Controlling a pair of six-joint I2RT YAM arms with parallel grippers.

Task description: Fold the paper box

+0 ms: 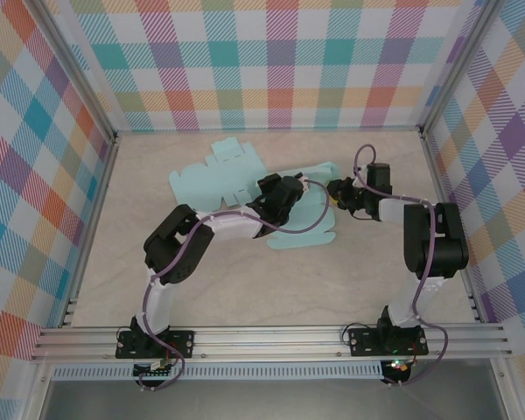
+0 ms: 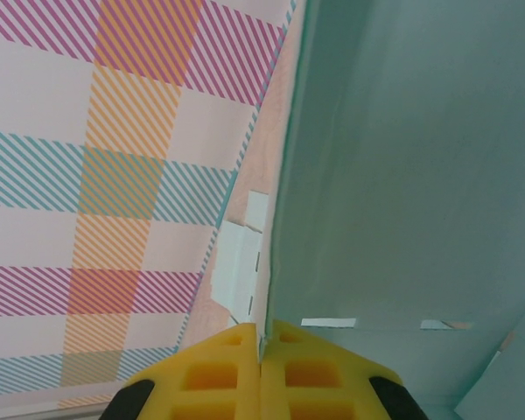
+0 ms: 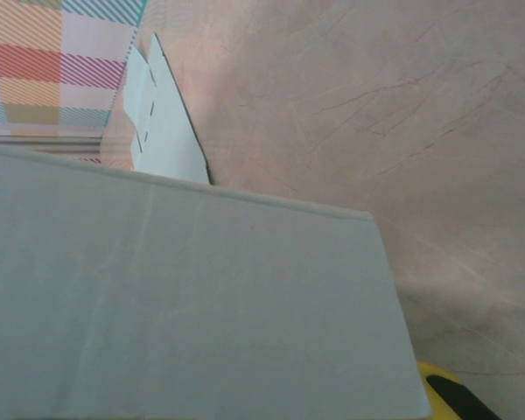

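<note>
1 paper box [image 1: 212, 179], 1 table [image 1: 157, 280]

On the table [image 1: 245, 289] (rear half) lies the paper box [image 1: 212, 179], left gripper [image 1: 289, 189] mid-box, right gripper [image 1: 335, 192] at its right edge.
</note>
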